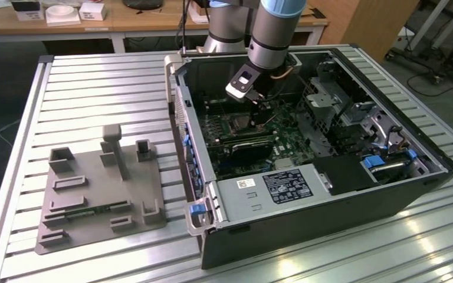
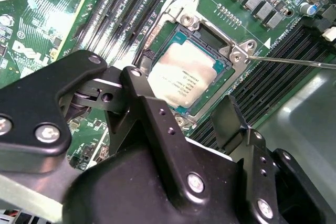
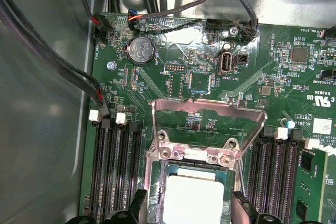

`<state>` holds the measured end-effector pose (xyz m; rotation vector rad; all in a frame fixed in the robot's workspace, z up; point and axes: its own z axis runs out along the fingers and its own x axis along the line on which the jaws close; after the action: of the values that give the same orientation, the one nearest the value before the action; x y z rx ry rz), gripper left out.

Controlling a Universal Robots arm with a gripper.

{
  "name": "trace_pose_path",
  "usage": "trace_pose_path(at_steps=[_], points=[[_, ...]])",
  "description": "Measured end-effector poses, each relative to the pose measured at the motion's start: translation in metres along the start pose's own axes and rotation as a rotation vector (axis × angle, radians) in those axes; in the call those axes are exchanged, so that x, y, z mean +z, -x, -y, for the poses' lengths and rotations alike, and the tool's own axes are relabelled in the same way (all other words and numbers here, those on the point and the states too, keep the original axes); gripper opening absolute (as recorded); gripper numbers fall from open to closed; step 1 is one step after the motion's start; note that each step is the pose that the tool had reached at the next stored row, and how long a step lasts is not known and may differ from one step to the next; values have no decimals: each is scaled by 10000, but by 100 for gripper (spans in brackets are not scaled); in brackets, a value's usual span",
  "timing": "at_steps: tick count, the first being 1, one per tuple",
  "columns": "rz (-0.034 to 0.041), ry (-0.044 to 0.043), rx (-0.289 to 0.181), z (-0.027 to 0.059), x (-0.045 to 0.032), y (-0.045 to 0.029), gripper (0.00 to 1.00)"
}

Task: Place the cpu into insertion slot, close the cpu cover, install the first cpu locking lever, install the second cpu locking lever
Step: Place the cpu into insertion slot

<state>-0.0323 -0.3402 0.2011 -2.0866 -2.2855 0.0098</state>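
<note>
The cpu (image 3: 191, 203) lies flat in the socket on the green motherboard (image 3: 173, 93), its pale metal top up; the second wrist view has the cpu (image 2: 184, 77) there too. Behind it the cpu cover (image 3: 207, 121) stands raised on its hinge, the silvery frame open. My gripper (image 3: 190, 208) hovers just above the chip, open, with one black fingertip (image 3: 139, 200) on each side of the socket and nothing held. A thin locking lever (image 2: 294, 61) sticks out sideways from a socket corner. In the exterior view the gripper (image 1: 254, 100) reaches down into the open computer case (image 1: 329, 200).
Memory slots (image 3: 113, 171) flank the socket on both sides, and black cables (image 3: 52, 61) run along the case wall. A labelled power supply (image 1: 282, 186) and drive cage (image 1: 344, 112) crowd the case. A grey fixture plate (image 1: 101, 188) sits on the slatted table at the exterior view's left.
</note>
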Motion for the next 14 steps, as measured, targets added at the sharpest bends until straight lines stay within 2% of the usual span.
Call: trace_pose_path(at_steps=[9,14], points=[[-4,0,0,-2,46,2,73],[-77,7,-4,-3,65,2,73]])
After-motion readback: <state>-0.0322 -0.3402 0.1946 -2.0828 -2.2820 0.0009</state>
